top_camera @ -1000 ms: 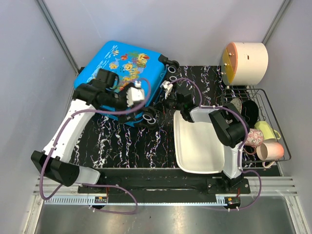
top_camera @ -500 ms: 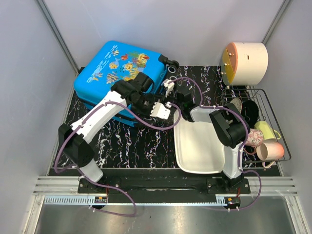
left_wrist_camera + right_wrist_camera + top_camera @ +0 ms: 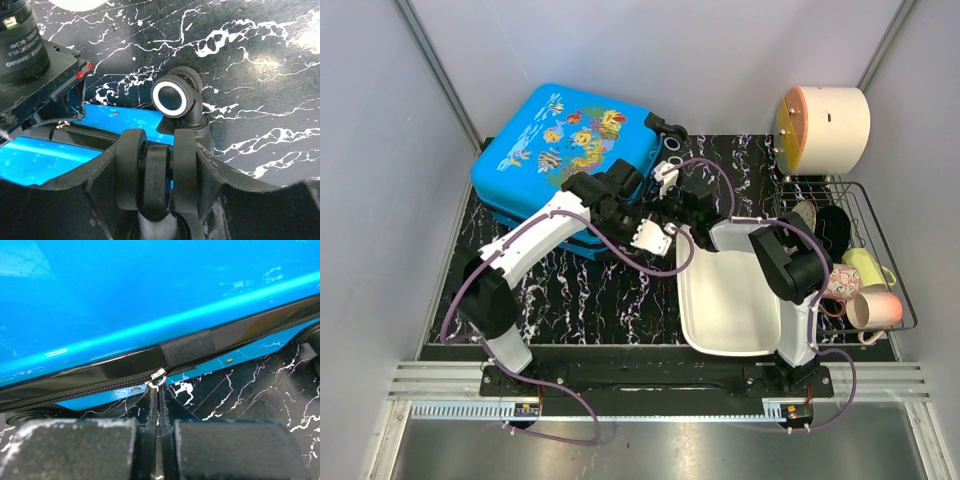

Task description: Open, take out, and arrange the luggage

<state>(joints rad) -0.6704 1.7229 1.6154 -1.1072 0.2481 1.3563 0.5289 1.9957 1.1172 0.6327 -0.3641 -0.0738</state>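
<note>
Item: luggage point(image 3: 560, 140), glossy blue hard shell with fish print, lying flat at far left of black white-veined surface point(image 3: 580, 290); left fingers point(image 3: 186, 165) clamp its round black wheel point(image 3: 156, 175), right fingers point(image 3: 220, 450) are pressed together just at the metal zip pull point(image 3: 157, 376).

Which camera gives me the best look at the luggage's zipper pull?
Right wrist: the silver zipper pull sits centre frame, pinched by the right gripper's shut fingertips. Left wrist shows it only small, beside zipper track and wheels; the top view is too far to show it.
</note>
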